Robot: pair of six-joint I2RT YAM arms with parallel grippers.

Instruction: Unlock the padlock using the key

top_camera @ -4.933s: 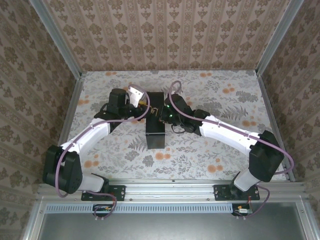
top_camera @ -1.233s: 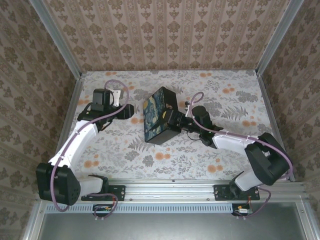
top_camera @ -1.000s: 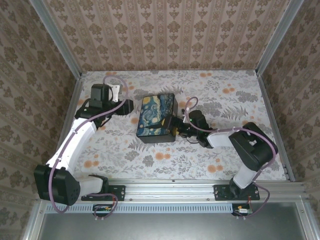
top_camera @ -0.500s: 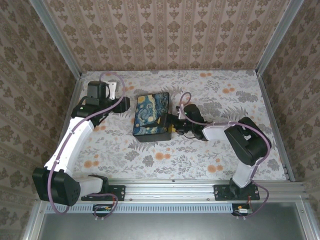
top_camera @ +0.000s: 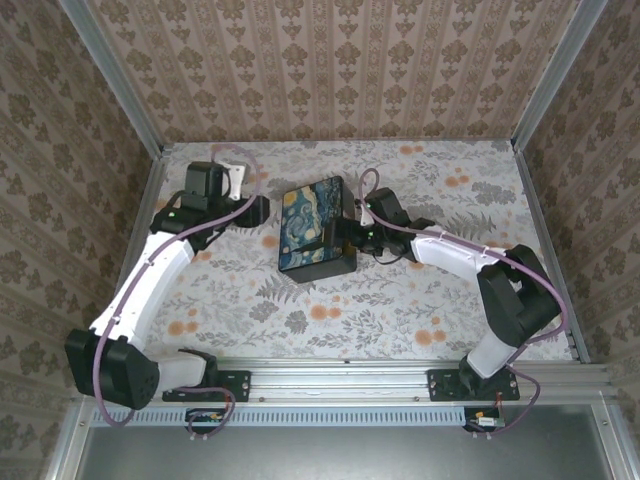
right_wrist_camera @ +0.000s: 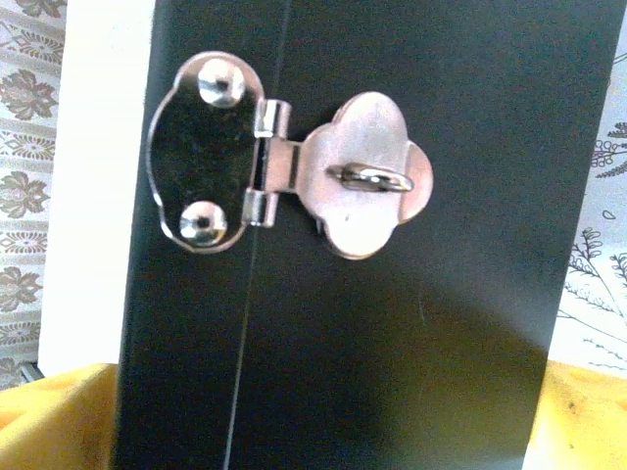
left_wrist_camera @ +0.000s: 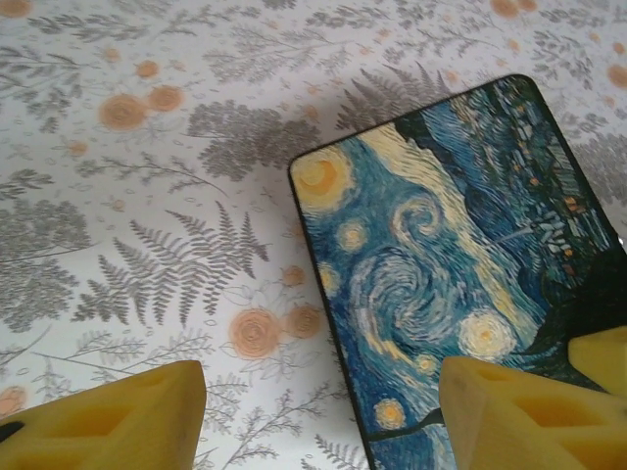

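Where the small yellow padlock lies cannot be made out. The black-sided box with a swirly blue-and-yellow lid (top_camera: 312, 226) is closed, its contents hidden. The right gripper (right_wrist_camera: 323, 426) clasps it at full width. The left gripper (left_wrist_camera: 318, 419) hangs wide and empty.

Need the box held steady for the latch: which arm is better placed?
Right. The right gripper grips the box's black side, hasp centred between its fingers; the left gripper hovers open, apart from it.
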